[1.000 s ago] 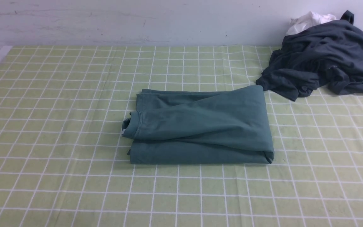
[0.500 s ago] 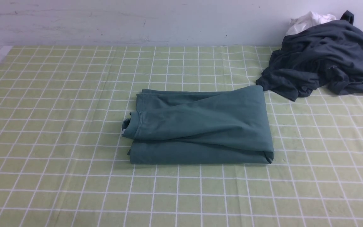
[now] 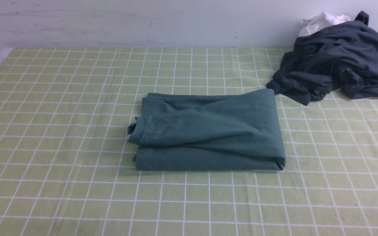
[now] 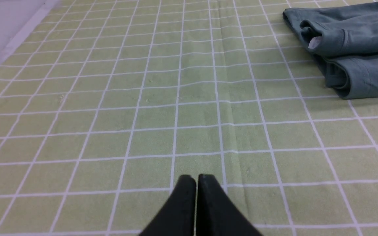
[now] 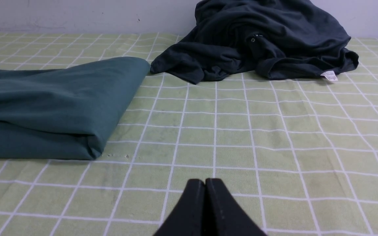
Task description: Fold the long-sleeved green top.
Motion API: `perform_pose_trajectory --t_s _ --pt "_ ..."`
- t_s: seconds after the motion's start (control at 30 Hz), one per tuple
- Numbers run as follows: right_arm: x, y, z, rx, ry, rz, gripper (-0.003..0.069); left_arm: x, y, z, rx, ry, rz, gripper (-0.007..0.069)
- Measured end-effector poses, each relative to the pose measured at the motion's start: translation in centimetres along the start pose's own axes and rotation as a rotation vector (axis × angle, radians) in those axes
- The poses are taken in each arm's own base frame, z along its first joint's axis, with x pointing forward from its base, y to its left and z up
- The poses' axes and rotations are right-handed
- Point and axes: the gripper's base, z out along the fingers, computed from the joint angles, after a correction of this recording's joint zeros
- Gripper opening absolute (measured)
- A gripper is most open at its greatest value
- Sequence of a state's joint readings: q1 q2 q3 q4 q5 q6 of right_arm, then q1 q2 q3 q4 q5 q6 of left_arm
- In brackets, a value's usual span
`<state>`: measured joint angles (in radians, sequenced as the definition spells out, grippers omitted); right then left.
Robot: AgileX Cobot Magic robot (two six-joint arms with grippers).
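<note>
Here one folded green top point(image 3: 208, 131) lies beside one dark heap point(image 3: 336, 55); left hand point(image 4: 196, 178) and right hand point(image 5: 205, 183) pressed together, empty.

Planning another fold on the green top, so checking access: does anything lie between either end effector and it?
Nothing visible does. Only bare checked tablecloth separates the left end effector and the right end effector from the green top. The dark garment pile sits beyond its far right corner.

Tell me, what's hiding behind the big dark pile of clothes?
A bit of white cloth pokes out behind the dark pile, against the wall. The rest of it is covered, so I can't tell what it is.
</note>
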<state>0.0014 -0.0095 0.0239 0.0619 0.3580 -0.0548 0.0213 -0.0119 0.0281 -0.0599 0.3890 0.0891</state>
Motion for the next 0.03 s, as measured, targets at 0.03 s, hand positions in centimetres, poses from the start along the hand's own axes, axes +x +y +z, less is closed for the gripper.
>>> perform_pose_trajectory --t_s 0.03 --pt "0.0 0.0 0.0 0.0 0.0 0.0 -0.0015 0.0 0.0 0.0 0.0 0.0 0.0 -0.0004"
